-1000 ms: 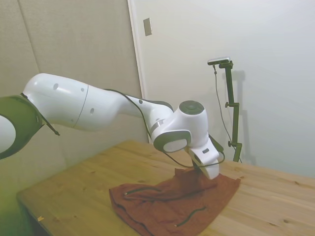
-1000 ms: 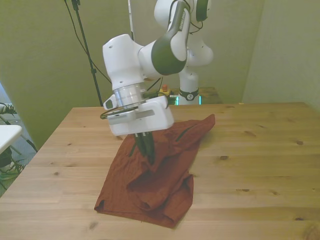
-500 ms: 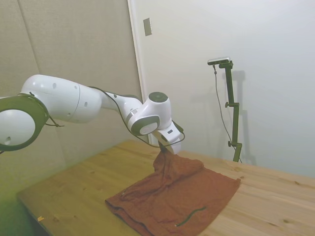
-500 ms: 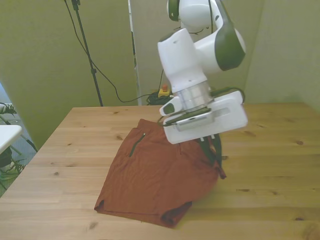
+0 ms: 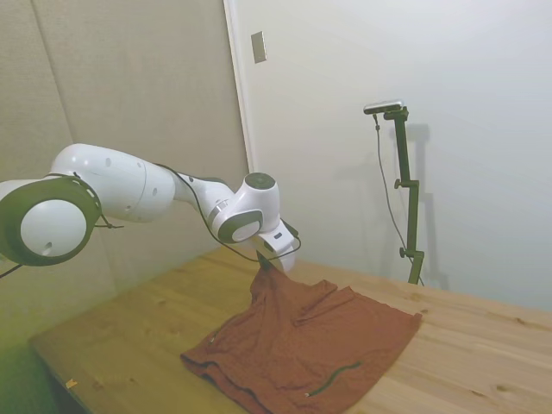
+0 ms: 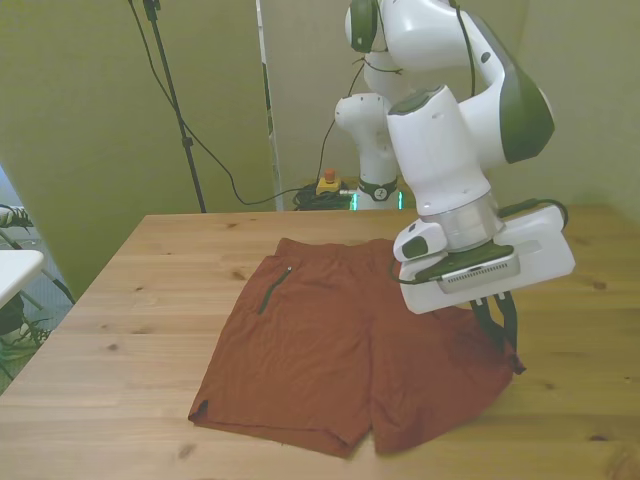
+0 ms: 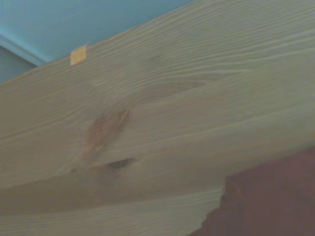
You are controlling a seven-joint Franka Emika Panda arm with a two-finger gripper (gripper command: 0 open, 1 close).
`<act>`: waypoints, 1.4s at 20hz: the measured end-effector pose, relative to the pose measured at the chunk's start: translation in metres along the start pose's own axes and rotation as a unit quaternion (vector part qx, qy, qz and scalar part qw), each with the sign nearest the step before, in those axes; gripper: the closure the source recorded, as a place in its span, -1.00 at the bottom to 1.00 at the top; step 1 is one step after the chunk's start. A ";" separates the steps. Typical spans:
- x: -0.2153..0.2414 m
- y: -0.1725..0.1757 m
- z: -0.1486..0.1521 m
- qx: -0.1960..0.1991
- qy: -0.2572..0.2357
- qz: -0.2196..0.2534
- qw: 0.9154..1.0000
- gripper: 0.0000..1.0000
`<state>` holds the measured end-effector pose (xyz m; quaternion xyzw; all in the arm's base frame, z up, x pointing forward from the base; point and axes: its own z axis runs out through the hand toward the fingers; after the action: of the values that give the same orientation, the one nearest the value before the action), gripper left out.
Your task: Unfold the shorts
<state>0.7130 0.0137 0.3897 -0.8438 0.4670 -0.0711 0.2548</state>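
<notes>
Side view: the white arm's two-finger gripper [image 5: 263, 261] pinches a raised peak of the rust-orange soft fabric shorts [image 5: 310, 349], which spread over the light wooden table [image 5: 483, 345].

Front view: the gripper [image 6: 497, 322], at four o'clock of the shorts [image 6: 330, 345], has its fingers pressed together on the hem.

Wrist view: a blurred corner of the shorts [image 7: 275, 196] lies on the table [image 7: 172, 108].

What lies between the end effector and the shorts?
Nothing: in the front view the end effector pinches the shorts at their edge; the side view agrees.
</notes>
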 end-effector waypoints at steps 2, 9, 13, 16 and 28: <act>-0.007 -0.004 0.011 -0.002 -0.005 -0.005 1.000 1.00; -0.044 -0.012 0.043 -0.016 -0.025 -0.036 0.999 -1.00; -0.040 -0.013 0.038 -0.013 -0.021 -0.034 0.999 -1.00; -0.033 -0.011 0.034 -0.011 -0.017 -0.030 0.999 -1.00; -0.015 0.054 -0.055 -0.183 0.168 -0.061 0.967 -1.00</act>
<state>0.6444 -0.0175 0.4118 -0.8791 0.4554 -0.1407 0.0088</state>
